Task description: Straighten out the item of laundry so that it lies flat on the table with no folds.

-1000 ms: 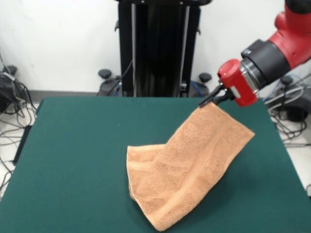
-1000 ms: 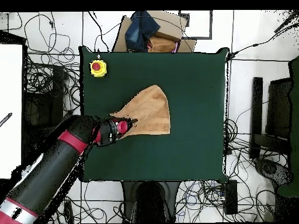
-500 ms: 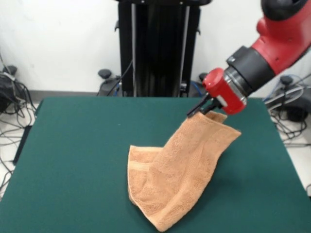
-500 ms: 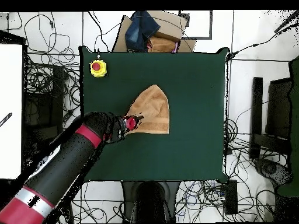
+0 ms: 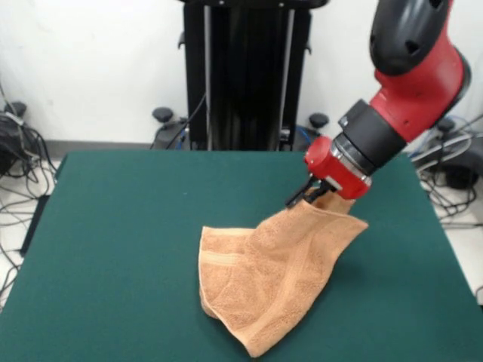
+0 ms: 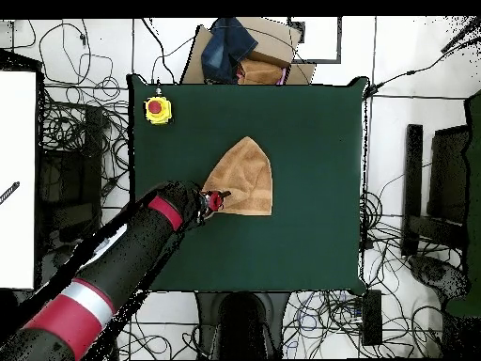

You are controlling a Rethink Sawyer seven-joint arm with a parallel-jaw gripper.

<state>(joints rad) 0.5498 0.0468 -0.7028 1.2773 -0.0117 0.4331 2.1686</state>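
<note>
- Table (image 5: 113, 249) lies bare and green across its left half in the front view, with wide open room there.
- Towel (image 5: 264, 283) sits right of centre, folded on itself, its near corner close to the front edge; its upper corner is lifted off the cloth.
- Gripper (image 5: 308, 194) is closed on that raised corner; the fingertips are partly buried in terry.
- Overhead view alone shows a yellow box with a red button (image 6: 158, 109) at one table corner, and free green margin all around the towel (image 6: 246, 176).
</note>
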